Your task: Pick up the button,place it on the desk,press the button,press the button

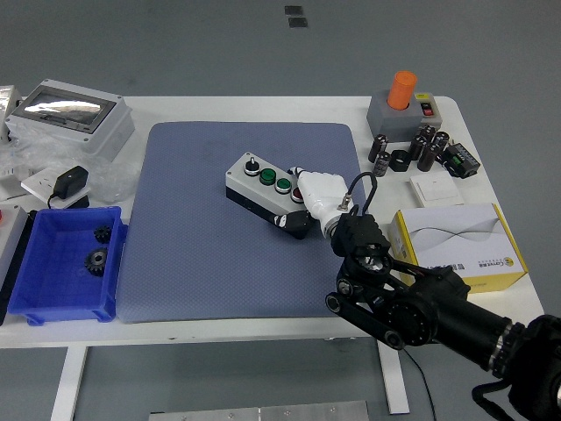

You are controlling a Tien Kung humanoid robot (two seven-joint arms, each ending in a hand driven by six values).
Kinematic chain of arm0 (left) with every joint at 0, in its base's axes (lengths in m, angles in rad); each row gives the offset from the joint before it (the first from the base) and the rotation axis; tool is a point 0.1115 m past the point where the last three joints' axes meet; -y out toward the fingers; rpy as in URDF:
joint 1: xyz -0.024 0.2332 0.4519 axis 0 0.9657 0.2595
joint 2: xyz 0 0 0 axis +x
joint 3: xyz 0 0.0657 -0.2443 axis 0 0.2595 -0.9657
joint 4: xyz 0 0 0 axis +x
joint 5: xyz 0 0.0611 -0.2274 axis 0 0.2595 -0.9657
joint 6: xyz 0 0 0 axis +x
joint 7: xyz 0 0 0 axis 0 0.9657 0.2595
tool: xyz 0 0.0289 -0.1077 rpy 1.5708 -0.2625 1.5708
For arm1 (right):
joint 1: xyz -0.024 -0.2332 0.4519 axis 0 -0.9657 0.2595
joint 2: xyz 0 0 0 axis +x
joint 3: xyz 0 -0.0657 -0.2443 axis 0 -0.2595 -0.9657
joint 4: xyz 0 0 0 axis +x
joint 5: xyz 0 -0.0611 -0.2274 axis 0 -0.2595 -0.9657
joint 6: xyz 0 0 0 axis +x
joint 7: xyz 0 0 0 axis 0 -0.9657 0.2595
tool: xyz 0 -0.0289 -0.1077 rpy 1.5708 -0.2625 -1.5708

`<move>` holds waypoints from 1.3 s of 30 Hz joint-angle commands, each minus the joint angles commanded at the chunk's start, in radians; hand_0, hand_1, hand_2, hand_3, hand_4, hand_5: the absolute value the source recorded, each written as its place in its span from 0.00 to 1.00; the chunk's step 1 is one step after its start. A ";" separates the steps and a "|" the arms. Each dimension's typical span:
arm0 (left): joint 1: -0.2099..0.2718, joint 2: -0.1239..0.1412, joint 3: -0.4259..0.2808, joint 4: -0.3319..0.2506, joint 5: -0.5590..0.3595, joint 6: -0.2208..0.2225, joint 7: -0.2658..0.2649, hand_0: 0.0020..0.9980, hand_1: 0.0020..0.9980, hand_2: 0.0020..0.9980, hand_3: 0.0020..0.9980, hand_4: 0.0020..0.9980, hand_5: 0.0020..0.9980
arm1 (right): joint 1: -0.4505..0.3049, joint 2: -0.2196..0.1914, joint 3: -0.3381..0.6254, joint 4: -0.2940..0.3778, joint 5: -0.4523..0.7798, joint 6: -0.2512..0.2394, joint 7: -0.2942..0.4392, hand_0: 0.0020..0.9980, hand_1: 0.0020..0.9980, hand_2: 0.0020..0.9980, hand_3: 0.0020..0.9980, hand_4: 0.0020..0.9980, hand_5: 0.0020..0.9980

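White table (263, 329), head view. A blue-grey mat (202, 254) covers its middle. At nine o'clock on the table lies a blue bin (53, 294) holding two small dark gears (96, 260); at ten o'clock, a grey box with a clear lid (68, 118), with a black adapter (70, 186) below it on clear wrapping. At four o'clock stands a white and yellow carton (460, 246), just beside my forearm.

My right arm (421, 311) enters from the lower right corner and reaches toward eleven o'clock. My right hand (317, 200), white with dark fingertips, rests on the button box (263, 184), which lies flat near the mat's centre, slanted from ten o'clock to four o'clock. My hand covers the box's four o'clock end: the fingers (294, 221) are spread around that end, a fingertip at its far edge and the thumb at its near side, with the red button (297, 193) between them, partly hidden under my palm. I cannot tell whether I am pressing the red button or only touching the casing. Clear of my fingers toward ten o'clock sit two green buttons (274, 181) and a black knob (249, 164).

At one o'clock stands a grey switch unit with an orange cap (403, 101); beneath it, a cluster of black cylinders (421, 149) and a white square plate (436, 189).
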 joint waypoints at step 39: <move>0.014 -0.008 0.001 0.002 -0.007 0.014 -0.018 0.70 0.68 0.68 0.82 0.72 0.85 | -0.032 -0.268 -0.048 0.332 0.117 0.061 0.414 0.09 0.25 0.37 0.40 0.17 0.00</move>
